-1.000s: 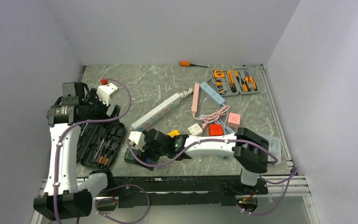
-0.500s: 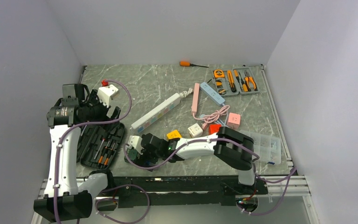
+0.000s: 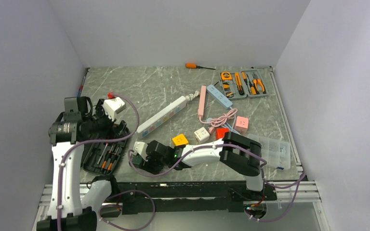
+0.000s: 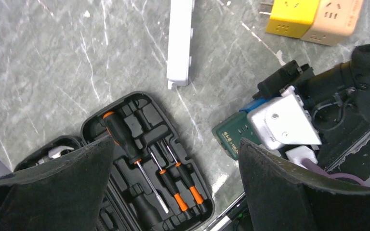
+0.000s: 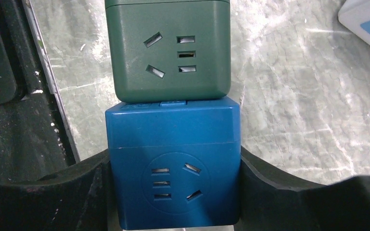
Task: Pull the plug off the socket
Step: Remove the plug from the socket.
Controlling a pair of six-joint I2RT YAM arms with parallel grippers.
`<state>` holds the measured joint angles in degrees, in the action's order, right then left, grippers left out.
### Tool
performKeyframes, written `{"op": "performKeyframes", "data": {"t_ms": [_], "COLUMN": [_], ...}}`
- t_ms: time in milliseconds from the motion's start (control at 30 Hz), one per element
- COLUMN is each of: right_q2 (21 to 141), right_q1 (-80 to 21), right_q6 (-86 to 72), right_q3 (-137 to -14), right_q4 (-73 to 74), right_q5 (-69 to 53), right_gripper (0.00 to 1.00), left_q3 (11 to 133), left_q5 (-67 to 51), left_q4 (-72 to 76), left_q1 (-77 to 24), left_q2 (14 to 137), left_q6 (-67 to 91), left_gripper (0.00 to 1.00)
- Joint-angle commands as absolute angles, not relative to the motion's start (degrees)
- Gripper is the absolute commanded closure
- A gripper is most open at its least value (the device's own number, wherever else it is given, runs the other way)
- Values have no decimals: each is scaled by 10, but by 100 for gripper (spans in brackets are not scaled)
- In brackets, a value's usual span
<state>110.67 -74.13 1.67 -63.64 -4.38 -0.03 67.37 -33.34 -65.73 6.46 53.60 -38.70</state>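
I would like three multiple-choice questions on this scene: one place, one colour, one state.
1. Where is the lone orange-handled screwdriver? A) table's far edge B) inside a case C) in the right jaws
2. Which colour has the plastic cube joined to the blue cube socket? A) yellow B) dark green C) pink
3. How do the left jaws stand? A) shut on cable B) open, empty C) shut on cube
1 A, it lies alone by the back wall; 2 B, green touches blue in the right wrist view; 3 B, nothing is held between them.
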Motion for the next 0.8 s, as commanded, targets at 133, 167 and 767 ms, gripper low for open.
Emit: {"op": "performKeyframes", "data": {"t_ms": [133,167,767], "right_q2": [957,933,742], "right_q1": [-698,-686,-601], "right_q6": [-55,-63,-119], "right_q3": [-635,-623,-631], "right_q4": [25,26,180], "right_q5": [-35,-46,-234], "right_gripper": [100,100,100], "left_q3": [662,654,475], "left_q5": [-454,-463,-668], "left_q4": [-715,-716,-647], "left_q1": [67,66,66], "left_q2": [466,457,196], "left_q6": [-584,-607,-1195], "left_gripper": [1,1,1]}}
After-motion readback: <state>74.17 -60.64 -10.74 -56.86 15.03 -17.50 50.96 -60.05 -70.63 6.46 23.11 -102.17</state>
